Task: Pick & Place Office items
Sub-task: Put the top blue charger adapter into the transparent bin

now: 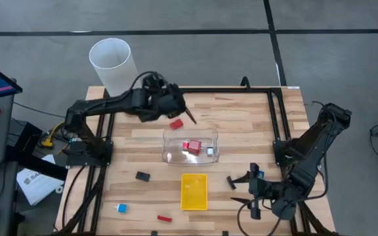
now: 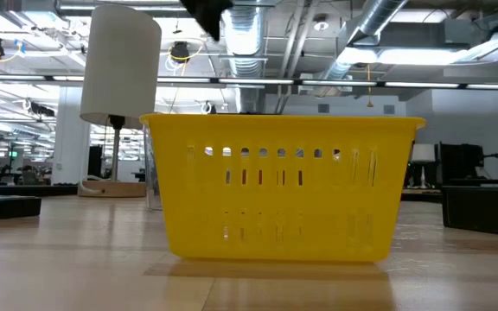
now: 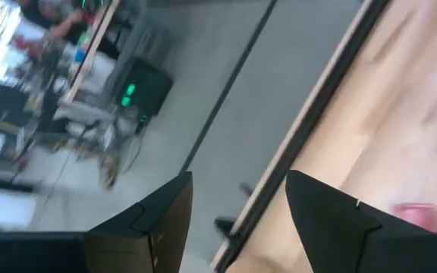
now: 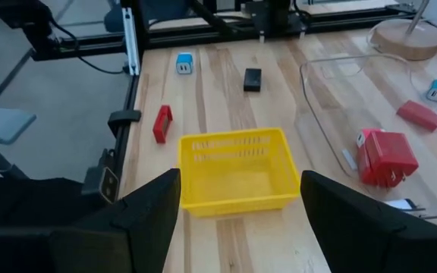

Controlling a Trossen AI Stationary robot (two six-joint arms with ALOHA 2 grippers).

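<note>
Both hands, left [image 1: 188,115] and right [image 1: 241,190], open, empty

Blurred pink-red piece [image 3: 416,213] behind the left gripper [image 3: 237,220].

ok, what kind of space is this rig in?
Looks like an open lab or workshop: bare ceiling ducts and pipes overhead, workbenches with gear behind, grey concrete floor around the wooden table.
</note>
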